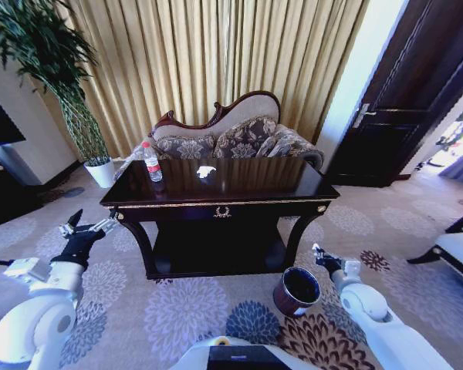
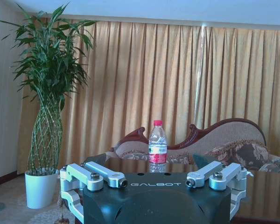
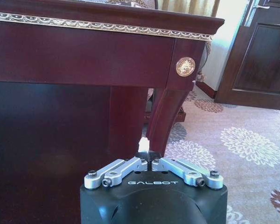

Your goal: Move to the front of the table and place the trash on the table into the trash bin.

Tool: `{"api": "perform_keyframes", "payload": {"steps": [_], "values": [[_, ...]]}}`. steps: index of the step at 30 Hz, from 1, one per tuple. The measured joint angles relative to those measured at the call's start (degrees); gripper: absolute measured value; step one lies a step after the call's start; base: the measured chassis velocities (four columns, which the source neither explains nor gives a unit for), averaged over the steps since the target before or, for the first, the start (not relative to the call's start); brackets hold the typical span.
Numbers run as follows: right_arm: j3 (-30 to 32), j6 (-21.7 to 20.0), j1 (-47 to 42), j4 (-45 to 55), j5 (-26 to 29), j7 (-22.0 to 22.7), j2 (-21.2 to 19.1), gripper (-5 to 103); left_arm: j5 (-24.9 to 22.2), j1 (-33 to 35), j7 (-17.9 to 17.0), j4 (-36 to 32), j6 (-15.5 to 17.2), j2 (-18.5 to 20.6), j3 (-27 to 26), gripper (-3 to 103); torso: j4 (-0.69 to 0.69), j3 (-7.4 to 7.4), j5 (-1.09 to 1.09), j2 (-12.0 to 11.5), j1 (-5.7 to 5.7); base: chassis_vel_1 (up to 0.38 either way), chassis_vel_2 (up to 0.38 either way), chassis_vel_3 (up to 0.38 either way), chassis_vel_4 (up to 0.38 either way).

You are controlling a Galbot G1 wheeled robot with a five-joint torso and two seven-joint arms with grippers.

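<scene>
The left gripper point(image 1: 89, 223) hovers spread wide and empty off the table's point(image 1: 293, 185) left corner, the bottle point(image 1: 151, 162) and paper scrap point(image 1: 206, 171) farther on top, while the right gripper point(image 1: 319, 251), pressed together, hangs just right of the trash bin point(image 1: 297, 291).

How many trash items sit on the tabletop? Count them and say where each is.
2. The water bottle stands near the left end of the table; one crumpled white paper scrap lies near the top's middle. Smaller scraps may escape notice.
</scene>
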Motion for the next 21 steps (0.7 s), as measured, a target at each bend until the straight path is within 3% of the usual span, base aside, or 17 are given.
{"api": "perform_keyframes", "payload": {"steps": [21], "values": [[0.14,-0.08,0.05,0.36,0.11,0.10,-0.02,0,0.01,0.03,0.02,0.03,0.00,-0.02,0.04,100,0.00,0.00,0.00,0.00,0.00,0.000,0.000,0.000,0.000]]}}
